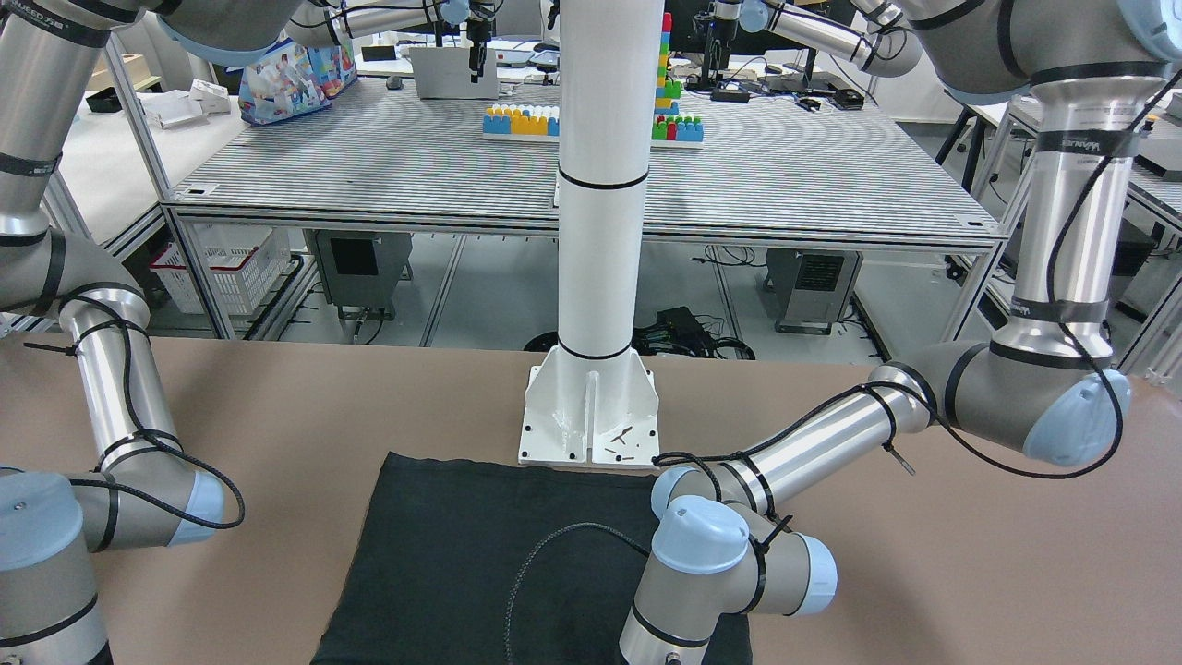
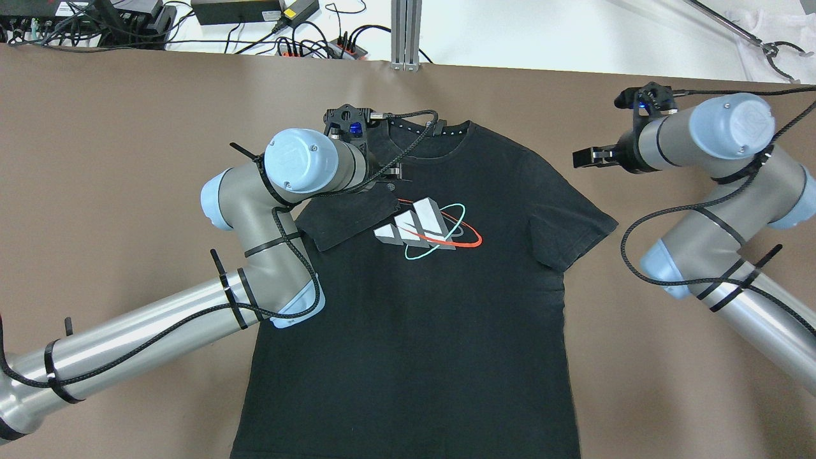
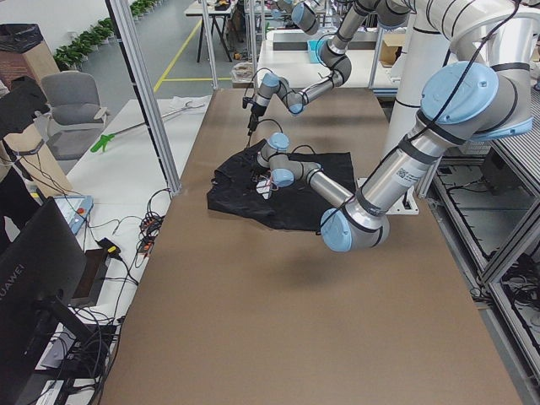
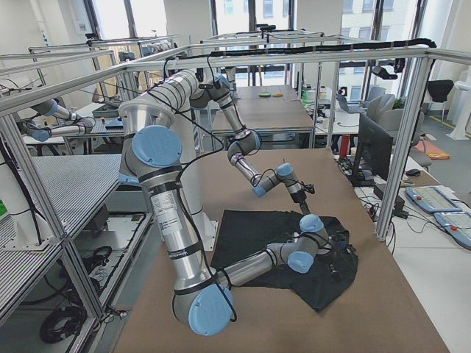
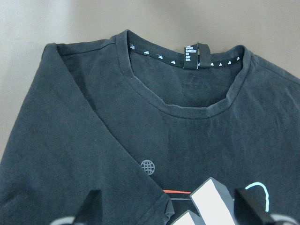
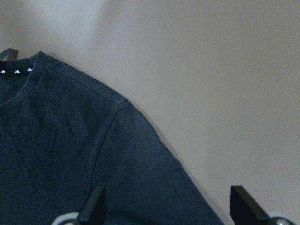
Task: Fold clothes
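Note:
A black T-shirt (image 2: 414, 319) with a white, red and teal logo lies face up on the brown table; it also shows in the front-facing view (image 1: 462, 554). One sleeve (image 2: 347, 217) is folded over onto the chest, and the other sleeve (image 2: 567, 223) lies spread out flat. My left gripper (image 2: 389, 178) hovers over the folded sleeve just below the collar (image 5: 187, 101). It is open and empty in the left wrist view (image 5: 171, 211). My right gripper (image 2: 586, 157) is open and empty (image 6: 168, 206), above the table beside the shirt's spread shoulder (image 6: 117, 101).
The white column base (image 1: 591, 416) stands at the shirt's hem end. Cables and power bricks (image 2: 255, 25) lie beyond the table's far edge. Bare brown table (image 2: 127, 127) stretches on both sides of the shirt.

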You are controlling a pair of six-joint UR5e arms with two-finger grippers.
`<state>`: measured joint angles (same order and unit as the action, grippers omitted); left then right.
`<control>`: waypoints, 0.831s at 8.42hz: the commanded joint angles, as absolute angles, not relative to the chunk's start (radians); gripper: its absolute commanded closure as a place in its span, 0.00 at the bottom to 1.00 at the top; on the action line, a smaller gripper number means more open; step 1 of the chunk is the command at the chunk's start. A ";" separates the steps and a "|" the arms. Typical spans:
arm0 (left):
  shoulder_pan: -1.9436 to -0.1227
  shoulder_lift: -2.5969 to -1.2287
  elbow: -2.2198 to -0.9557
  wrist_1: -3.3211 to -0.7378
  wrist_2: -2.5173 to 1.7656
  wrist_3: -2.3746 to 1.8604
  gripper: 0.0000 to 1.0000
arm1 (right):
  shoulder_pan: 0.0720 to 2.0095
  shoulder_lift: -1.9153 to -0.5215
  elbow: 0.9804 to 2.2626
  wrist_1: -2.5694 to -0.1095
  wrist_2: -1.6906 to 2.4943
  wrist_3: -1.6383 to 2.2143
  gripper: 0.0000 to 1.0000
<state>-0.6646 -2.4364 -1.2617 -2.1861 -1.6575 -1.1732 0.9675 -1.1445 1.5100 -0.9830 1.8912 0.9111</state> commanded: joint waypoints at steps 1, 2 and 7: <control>-0.666 -2.436 -1.262 -2.186 -1.660 -1.172 0.00 | 0.928 -1.237 1.503 -0.741 1.836 1.251 0.07; -0.663 -2.436 -1.262 -2.186 -1.649 -1.172 0.00 | 0.928 -1.326 1.496 -0.584 1.842 1.259 0.07; -0.658 -2.433 -1.262 -2.186 -1.637 -1.172 0.00 | 0.916 -1.333 1.238 -0.296 1.845 1.153 0.07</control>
